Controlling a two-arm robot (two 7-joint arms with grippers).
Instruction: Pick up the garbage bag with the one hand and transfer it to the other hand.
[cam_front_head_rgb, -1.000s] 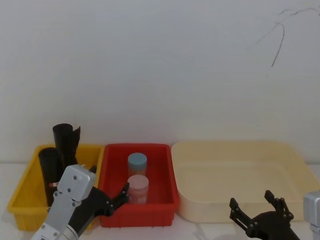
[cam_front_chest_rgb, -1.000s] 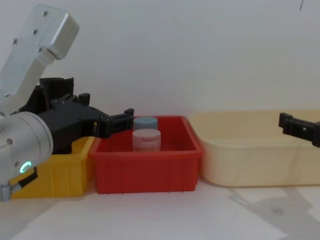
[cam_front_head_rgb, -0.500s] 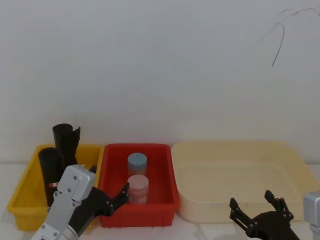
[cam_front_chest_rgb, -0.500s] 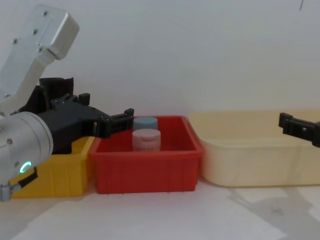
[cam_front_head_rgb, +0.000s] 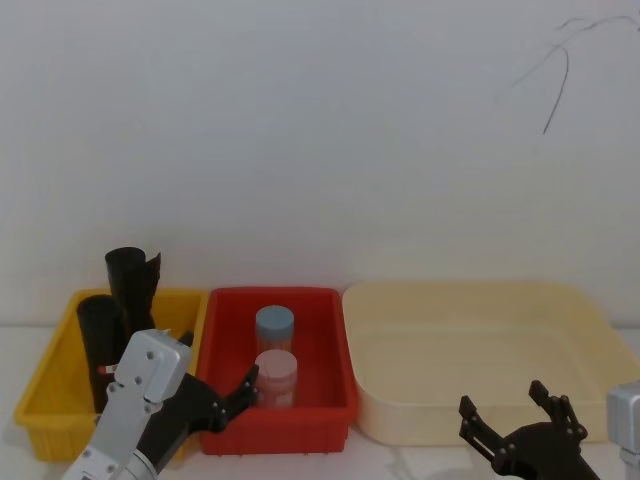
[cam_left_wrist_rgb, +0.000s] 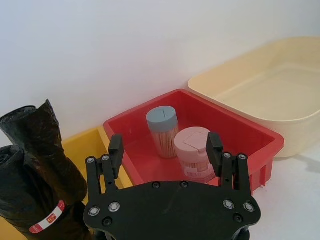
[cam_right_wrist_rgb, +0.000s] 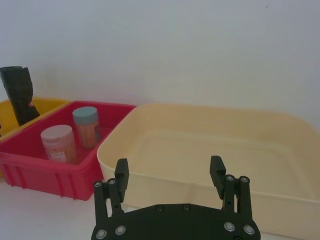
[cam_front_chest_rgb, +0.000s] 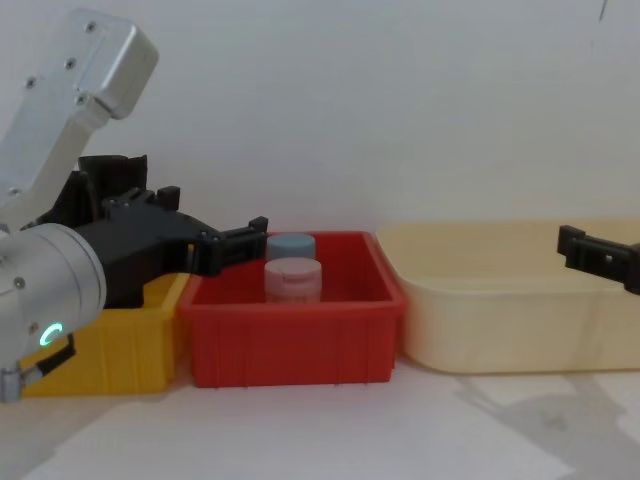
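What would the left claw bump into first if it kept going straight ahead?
Probably the pink jar in the red bin, straight ahead between the left gripper's open jaws; depth is unclear.

Saw free room above the garbage bag (cam_front_head_rgb: 98, 335) and on its side toward the red bin (cam_front_head_rgb: 300, 432), over a bare stretch of the yellow bin (cam_front_head_rgb: 45, 435), but met the ragged black roll (cam_front_head_rgb: 133, 275) just behind it, blocking reach from the back. Noted the blue-lidded jar (cam_front_head_rgb: 274, 322) behind the pink-lidded jar (cam_front_head_rgb: 276, 372) mid red bin, with gaps to either side wall. Found wide room inside the cream tray (cam_front_head_rgb: 480, 350) and along the bench (cam_front_chest_rgb: 330, 430) before the bins.
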